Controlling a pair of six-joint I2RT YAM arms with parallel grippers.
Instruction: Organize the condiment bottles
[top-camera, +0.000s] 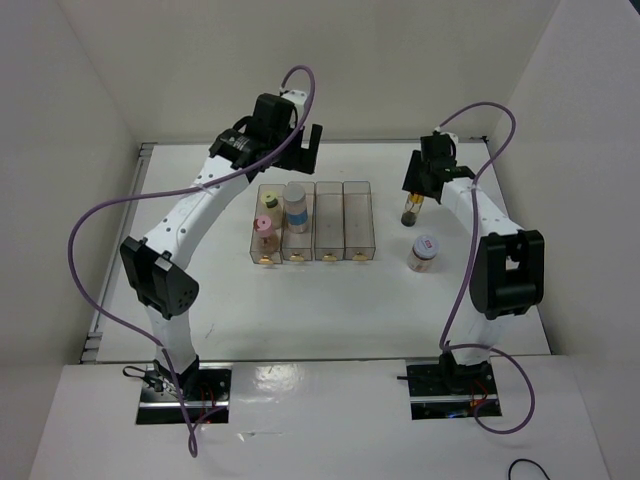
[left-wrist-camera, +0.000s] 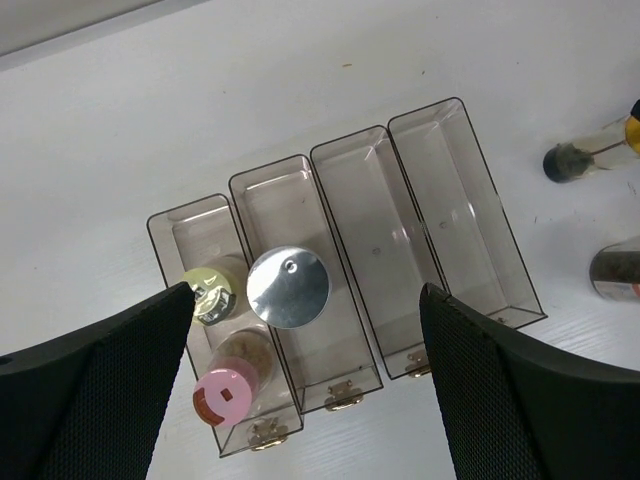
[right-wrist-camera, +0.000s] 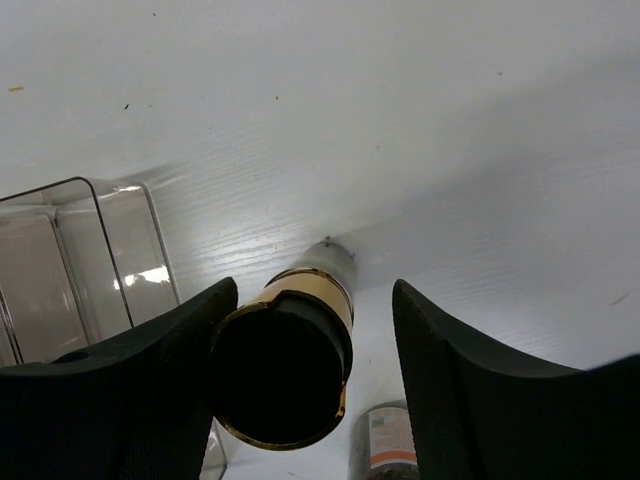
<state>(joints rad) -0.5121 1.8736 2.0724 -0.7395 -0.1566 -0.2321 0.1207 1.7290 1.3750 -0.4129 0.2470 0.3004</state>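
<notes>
Four clear bins (top-camera: 330, 225) stand side by side. The leftmost holds the yellow-green-capped jar (top-camera: 269, 204) and the pink-capped jar (top-camera: 263, 226). The second holds the wider white-lidded jar with a blue band (top-camera: 295, 205). All three show in the left wrist view: yellow-green (left-wrist-camera: 213, 292), pink (left-wrist-camera: 224, 396), white-lidded (left-wrist-camera: 288, 288). My left gripper (top-camera: 293, 158) (left-wrist-camera: 306, 320) is open and empty, high above the bins. My right gripper (top-camera: 412, 195) (right-wrist-camera: 315, 300) is open around the slim clear bottle (top-camera: 410, 213) (right-wrist-camera: 290, 360), whose cap lies against one finger. The white-lidded jar with a red mark (top-camera: 424, 252) (right-wrist-camera: 385, 445) stands nearby.
The two right bins (left-wrist-camera: 440, 200) hold nothing. The rightmost bin's wall (right-wrist-camera: 100, 250) is just left of the clear bottle. White walls enclose the table on the left, far and right sides. Purple cables loop off both arms.
</notes>
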